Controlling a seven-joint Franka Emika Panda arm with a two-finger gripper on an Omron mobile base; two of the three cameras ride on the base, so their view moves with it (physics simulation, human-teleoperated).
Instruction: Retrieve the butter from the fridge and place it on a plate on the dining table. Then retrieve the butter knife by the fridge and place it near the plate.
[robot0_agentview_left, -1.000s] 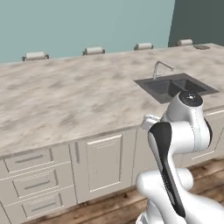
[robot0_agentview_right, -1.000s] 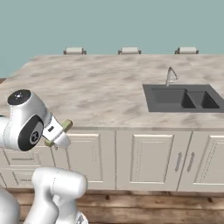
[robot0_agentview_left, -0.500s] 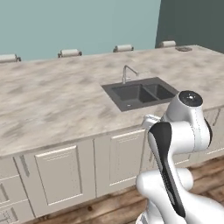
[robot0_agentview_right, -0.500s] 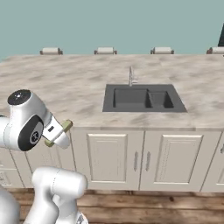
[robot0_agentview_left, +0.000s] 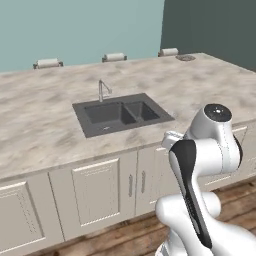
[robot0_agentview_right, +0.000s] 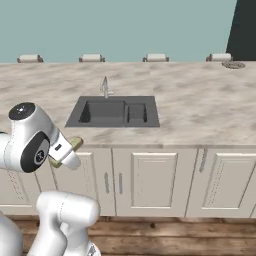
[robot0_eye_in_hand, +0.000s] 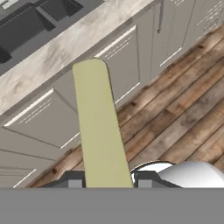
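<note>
sink (robot0_agentview_left: 122, 114): dark double basin set into the marbled desk (robot0_agentview_left: 40, 125), left of centre in the left base view; both basins look empty. The left basin is the larger one.
faucet (robot0_agentview_left: 101, 90): upright at the back edge of the sink, between the basins and the far side of the desk.
plate (robot0_agentview_left: 185, 57): round, grey, on the far right corner of the desk, well apart from the sink. Nothing can be made out on it.
butter (robot0_eye_in_hand: 99, 131): pale yellow stick, not on the plate. In the hand view it runs up from between the finger tips, out over the cabinet fronts (robot0_eye_in_hand: 127, 57) and the wooden floor (robot0_eye_in_hand: 175, 118). In the right base view its tip pokes out at the hand, in front of the desk edge.
gripper (robot0_eye_in_hand: 105, 180): clamped on the butter, one dark tip on each side of it. It is held low, in front of the cabinets and off the desk.
change vs earlier: the whole scene has slid left in both base views, so the camera moved, not the things. The sink sat further right before. The plate has come into the right base view. Arm pose and grip look unchanged.
stools (robot0_agentview_left: 48, 63): cream backs lined up along the far edge of the desk, the rightmost just beside the plate.
in the way: the robot's own upper arm covers the near right desk edge in the left base view. The butter hides part of a cabinet door in the hand view.
</note>
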